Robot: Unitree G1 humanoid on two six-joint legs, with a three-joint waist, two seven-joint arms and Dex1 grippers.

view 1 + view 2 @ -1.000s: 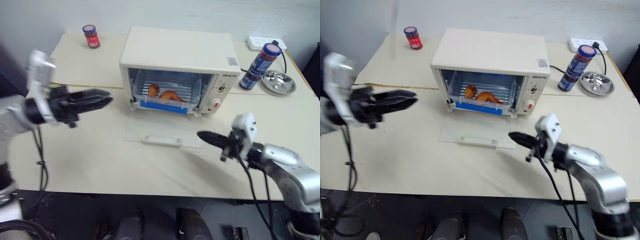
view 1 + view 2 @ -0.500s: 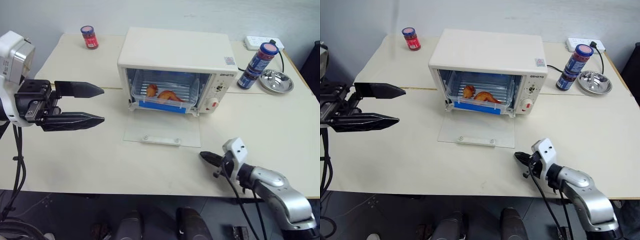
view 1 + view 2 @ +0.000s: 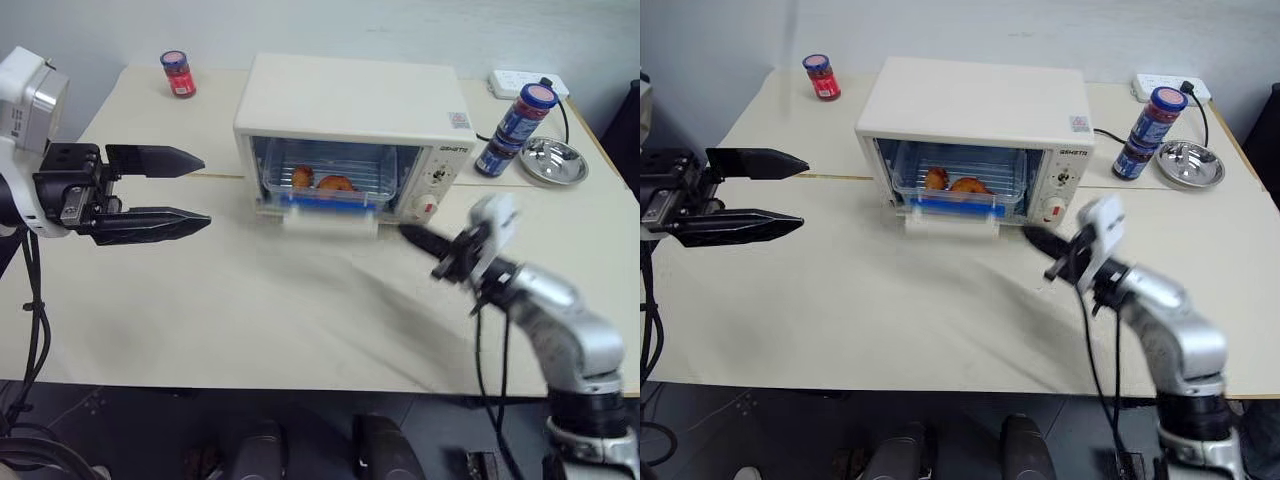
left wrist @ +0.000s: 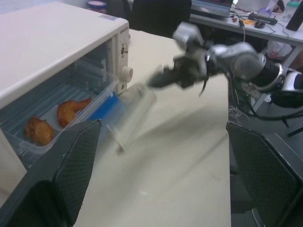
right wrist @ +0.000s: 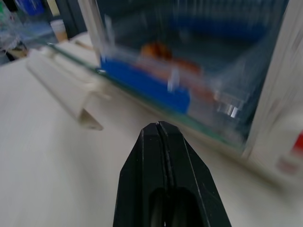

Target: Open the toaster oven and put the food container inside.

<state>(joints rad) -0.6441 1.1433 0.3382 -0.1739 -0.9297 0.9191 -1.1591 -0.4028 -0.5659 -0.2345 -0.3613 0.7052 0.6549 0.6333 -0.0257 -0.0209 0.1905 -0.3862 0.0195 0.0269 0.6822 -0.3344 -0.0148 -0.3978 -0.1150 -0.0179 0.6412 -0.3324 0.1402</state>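
Observation:
The cream toaster oven [image 3: 350,95] stands at the table's middle back. The clear food container [image 3: 325,180], with orange food and a blue clip, sits inside it. The glass door with its white bar handle [image 3: 330,222] is tilted partway up and blurred. My right gripper [image 3: 412,237] is shut and empty, its tip by the door's right lower corner; whether it touches is unclear. The right wrist view has the shut right gripper [image 5: 161,130] just below the door glass and the container [image 5: 156,61]. My left gripper [image 3: 200,190] hangs open and empty to the oven's left.
A blue-lidded jar [image 3: 180,73] stands at the back left. Two stacked blue cans [image 3: 520,118], a steel bowl [image 3: 556,160] and a power strip [image 3: 515,82] sit at the back right. Bare tabletop lies in front of the oven.
The right gripper rose from beside the lowered door to the door's right corner. The door swung up from lying flat. The left gripper opened a second ago and has risen a little.

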